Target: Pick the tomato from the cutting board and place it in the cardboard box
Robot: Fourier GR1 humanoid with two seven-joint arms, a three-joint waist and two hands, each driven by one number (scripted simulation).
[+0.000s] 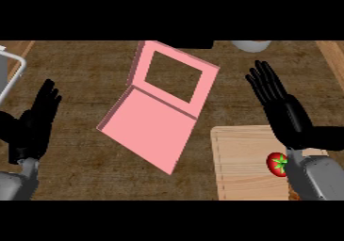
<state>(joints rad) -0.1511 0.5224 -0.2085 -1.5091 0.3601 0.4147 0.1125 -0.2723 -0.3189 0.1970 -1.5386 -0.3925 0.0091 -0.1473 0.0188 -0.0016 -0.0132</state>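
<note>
A red tomato (pixel 276 164) with a green stem lies on the pale wooden cutting board (pixel 240 160) at the lower right, partly hidden by my right forearm. My right hand (pixel 280 106) is open, fingers straight and pointing up, above and beyond the tomato, holding nothing. The pink box (pixel 157 120) stands in the middle of the counter with an open frame-like lid tilted back. My left hand (pixel 35 122) rests open at the left edge, fingers up.
A grey-rimmed tray or appliance corner (pixel 4 70) shows at the upper left. A white round object (pixel 251 45) sits at the top edge. A wooden strip (pixel 334 61) runs along the right side of the dark counter.
</note>
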